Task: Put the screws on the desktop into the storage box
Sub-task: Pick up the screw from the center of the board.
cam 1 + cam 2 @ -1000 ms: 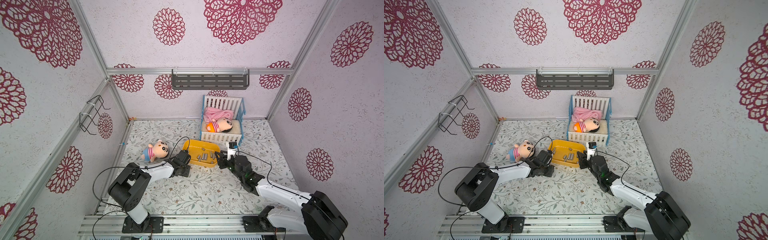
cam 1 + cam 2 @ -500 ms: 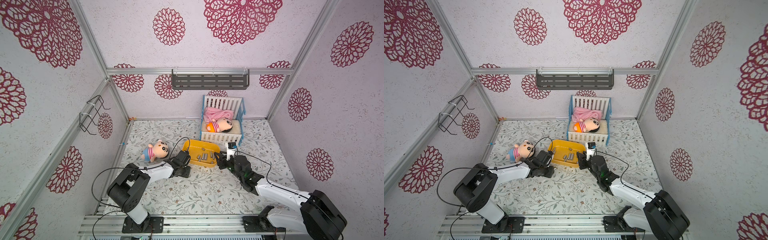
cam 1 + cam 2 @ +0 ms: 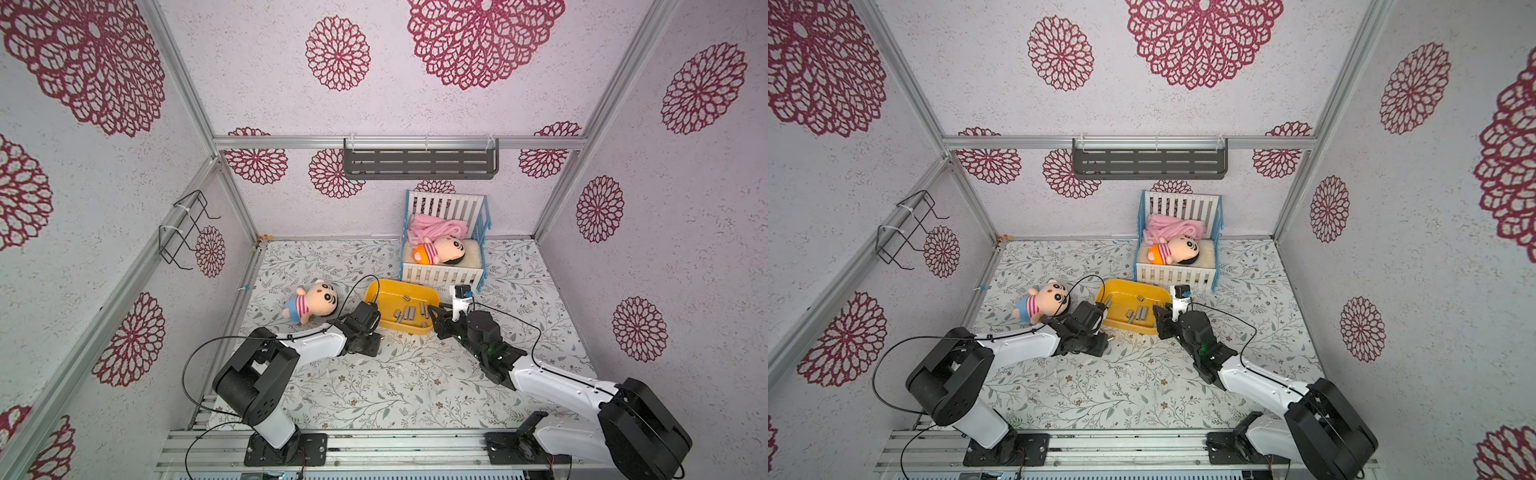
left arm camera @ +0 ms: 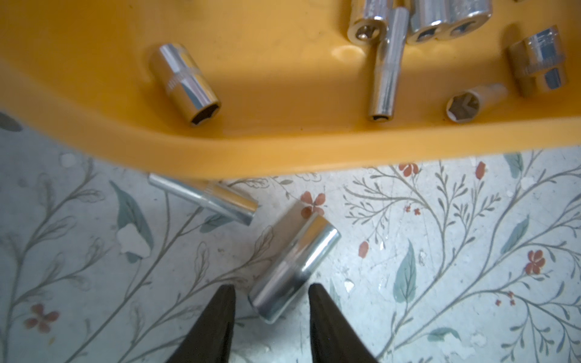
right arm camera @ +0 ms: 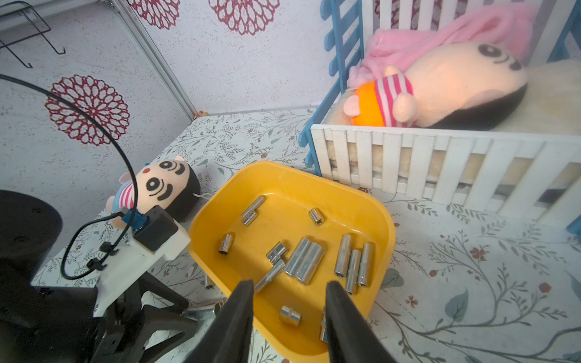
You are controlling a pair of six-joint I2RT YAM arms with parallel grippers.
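While low on the table, straddles silver socket beside yellow storage box with left pincer apart; holds right pincer apart, empty, above box rim.

No readable text anywhere here, tbh. No labels, brand names or numbers on the box. If the sockets carry any stamping, it's too blurry to make out.
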